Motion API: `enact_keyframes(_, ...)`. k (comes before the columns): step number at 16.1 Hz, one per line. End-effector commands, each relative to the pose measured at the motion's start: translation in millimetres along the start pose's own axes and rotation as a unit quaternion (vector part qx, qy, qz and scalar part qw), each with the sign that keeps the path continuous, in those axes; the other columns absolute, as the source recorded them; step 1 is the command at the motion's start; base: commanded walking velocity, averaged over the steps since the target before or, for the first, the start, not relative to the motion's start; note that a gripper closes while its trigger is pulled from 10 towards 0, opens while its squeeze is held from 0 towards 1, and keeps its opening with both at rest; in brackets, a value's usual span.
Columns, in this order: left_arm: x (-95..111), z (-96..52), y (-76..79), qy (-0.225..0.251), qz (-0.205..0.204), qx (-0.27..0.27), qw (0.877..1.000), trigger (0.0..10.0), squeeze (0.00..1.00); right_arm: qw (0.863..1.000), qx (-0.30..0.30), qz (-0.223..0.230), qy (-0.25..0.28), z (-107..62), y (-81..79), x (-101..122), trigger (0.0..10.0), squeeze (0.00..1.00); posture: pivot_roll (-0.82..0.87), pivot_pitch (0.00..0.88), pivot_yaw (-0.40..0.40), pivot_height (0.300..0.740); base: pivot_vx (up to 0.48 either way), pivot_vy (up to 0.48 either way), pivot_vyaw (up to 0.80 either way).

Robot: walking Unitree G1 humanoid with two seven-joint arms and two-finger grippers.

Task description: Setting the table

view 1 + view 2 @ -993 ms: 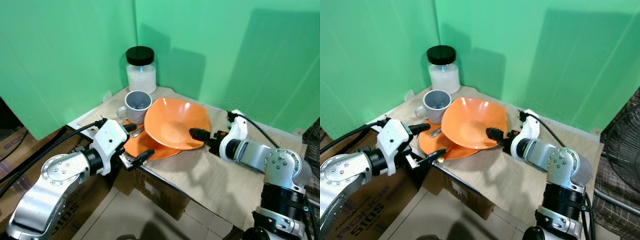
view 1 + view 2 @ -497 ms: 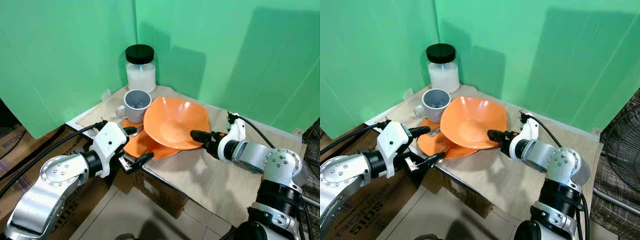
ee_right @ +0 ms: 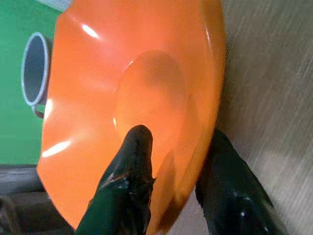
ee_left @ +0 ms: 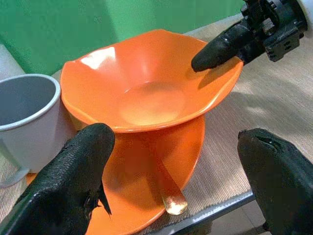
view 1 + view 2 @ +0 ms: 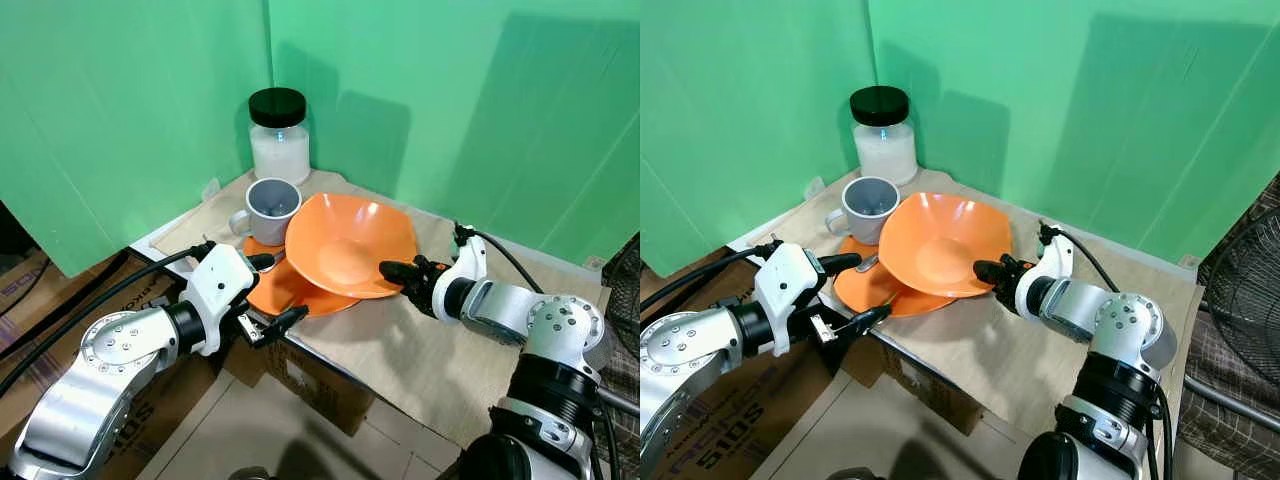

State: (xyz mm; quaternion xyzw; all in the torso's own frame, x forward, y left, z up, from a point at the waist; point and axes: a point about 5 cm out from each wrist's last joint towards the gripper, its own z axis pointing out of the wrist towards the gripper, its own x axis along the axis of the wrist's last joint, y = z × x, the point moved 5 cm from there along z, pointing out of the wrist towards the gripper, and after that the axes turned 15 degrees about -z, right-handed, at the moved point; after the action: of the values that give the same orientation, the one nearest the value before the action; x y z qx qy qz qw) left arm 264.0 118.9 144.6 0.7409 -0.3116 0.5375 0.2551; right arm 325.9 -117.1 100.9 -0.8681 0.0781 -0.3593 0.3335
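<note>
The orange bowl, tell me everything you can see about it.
The orange bowl is glossy, plastic-looking, with a wavy, roughly squarish rim and a round flat bottom, and nothing inside. It sits tilted over an orange plate, near the table's corner, beside a grey mug. The right gripper pinches its rim, one finger inside and one outside. A spoon lies on the plate, running under the bowl. The left gripper is open near the plate, not touching the bowl.
</note>
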Motion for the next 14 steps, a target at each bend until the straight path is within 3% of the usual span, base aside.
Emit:
enact_keyframes(1,2,0.9,2.0,-0.001,0.008,-0.004,1.000,10.0,0.00,1.000,0.009,0.003,0.004,-0.4,-5.0,5,0.0,0.00,0.11,0.000,-0.018,0.740,0.000,0.000,0.00)
enact_keyframes(10,3,3.7,1.2,0.003,0.013,-0.001,1.000,10.0,0.00,1.000,0.006,0.010,0.013,-0.7,-3.7,11,0.0,0.00,0.12,0.000,-0.025,0.740,0.000,0.000,0.00)
enact_keyframes(14,10,5.4,-0.4,0.015,0.016,-0.006,1.000,10.0,0.00,0.996,-0.020,0.003,0.088,-21.6,0.2,38,0.0,0.00,0.08,0.000,0.005,0.740,0.000,0.000,0.00)
